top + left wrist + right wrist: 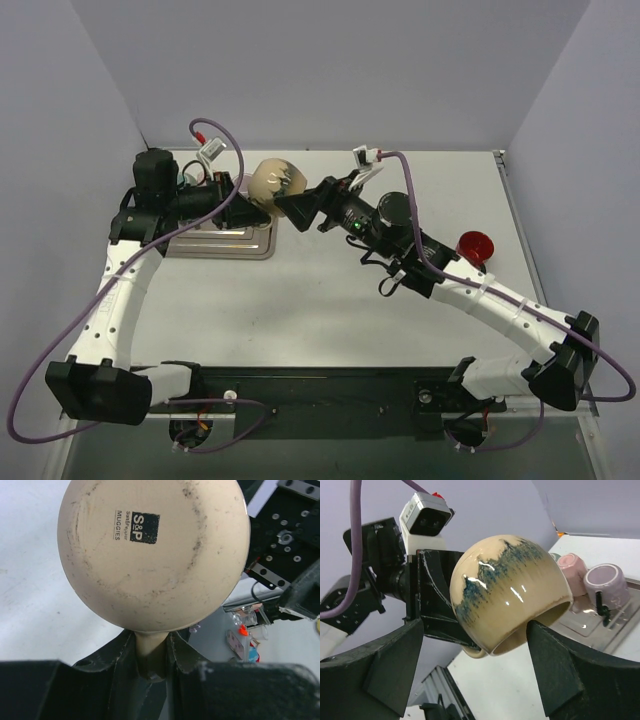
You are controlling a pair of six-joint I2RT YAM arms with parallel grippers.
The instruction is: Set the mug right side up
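We hold the cream mug (277, 182) up off the bench (330, 300). Our left fingers (117, 662) are clamped on its handle (150, 647), and the stamped base sits just beyond their tips. Our right fingers (555, 670) stand spread wide, one on each side of the mug, with its mouth tilted towards them; we cannot tell whether they touch it. Beyond the right fingers, two pink mugs (572, 570) lie on a tray (585, 625).
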